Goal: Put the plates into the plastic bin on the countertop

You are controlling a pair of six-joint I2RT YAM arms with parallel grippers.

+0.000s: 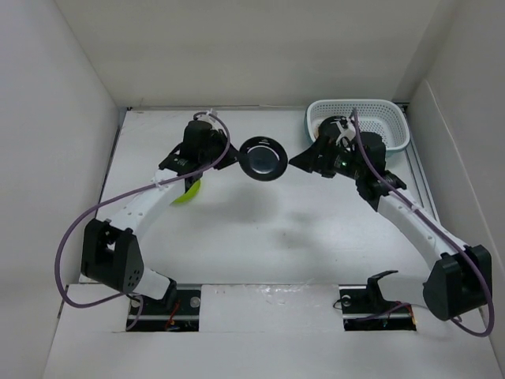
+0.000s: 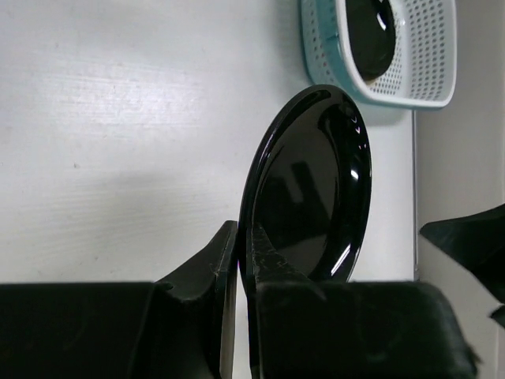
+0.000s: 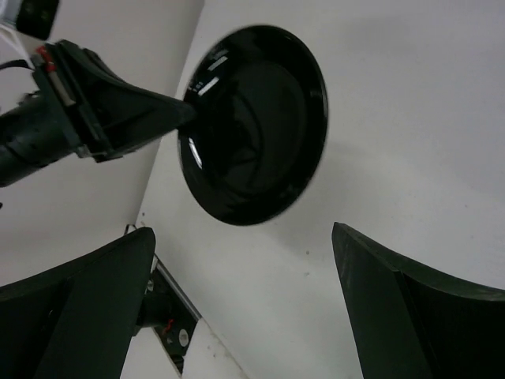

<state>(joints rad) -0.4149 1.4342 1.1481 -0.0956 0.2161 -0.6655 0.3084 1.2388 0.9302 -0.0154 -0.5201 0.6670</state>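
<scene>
**Thin rim pinch, open hand waiting left of the plastic bin**

Looks like a handover, with the biggest danger a dropped dish. Holds the black plate (image 1: 263,158) by a narrow bite on its rim only: left gripper (image 1: 235,157) clamped tight on the edge, dish raised off the countertop (image 1: 276,237), to the left of the plastic bin (image 1: 397,126). Could slide or tip out of so small a grip, glossy as it is. Could also fall if released before a second hold lands: right gripper (image 1: 300,160) spread wide, clamped on nothing, between dish and bin, just in front of the bin's left corner. Might clip the bin wall on the way over, with so little room there. Leaves a lime green plate (image 1: 189,193) on the countertop further left of the bin, half under the left arm and easy to knock.

Inside the bin: a second black plate (image 2: 371,35), lying flat. Possibly something orange at the bin's left end too; hard to tell behind the right arm.
</scene>
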